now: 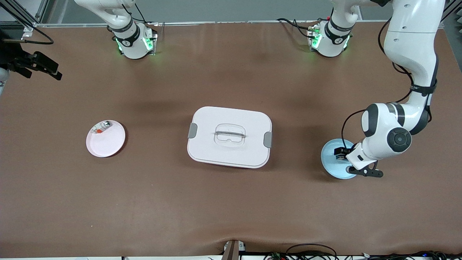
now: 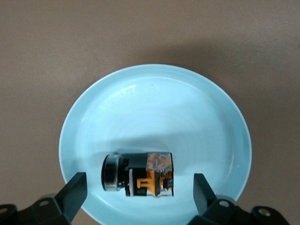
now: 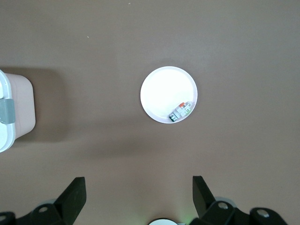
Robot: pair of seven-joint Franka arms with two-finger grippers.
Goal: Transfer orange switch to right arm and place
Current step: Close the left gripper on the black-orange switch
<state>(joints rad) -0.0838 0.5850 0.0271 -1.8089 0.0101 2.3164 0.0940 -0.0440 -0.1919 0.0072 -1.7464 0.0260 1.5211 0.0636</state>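
The tiny black boxy orange switch [image 2: 139,175] lies on its side in the pale blue round plate [image 2: 187,112] at the left arm's end of the brown table [image 1: 231,202]. The left gripper [image 2: 139,192] hangs low over it, fingers apart, straddling without contact. The right gripper [image 3: 139,194], fingers apart, waits high over the table near a white round plate [image 3: 164,91] holding a small silvery-white piece [image 3: 181,111]. A white lidded rectangular box [image 1: 229,136] sits between the plates.

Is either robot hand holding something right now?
No, nothing is held. The open left gripper hangs over the tiny black-and-orange switch lying on the pale blue plate. The open right gripper waits, empty.
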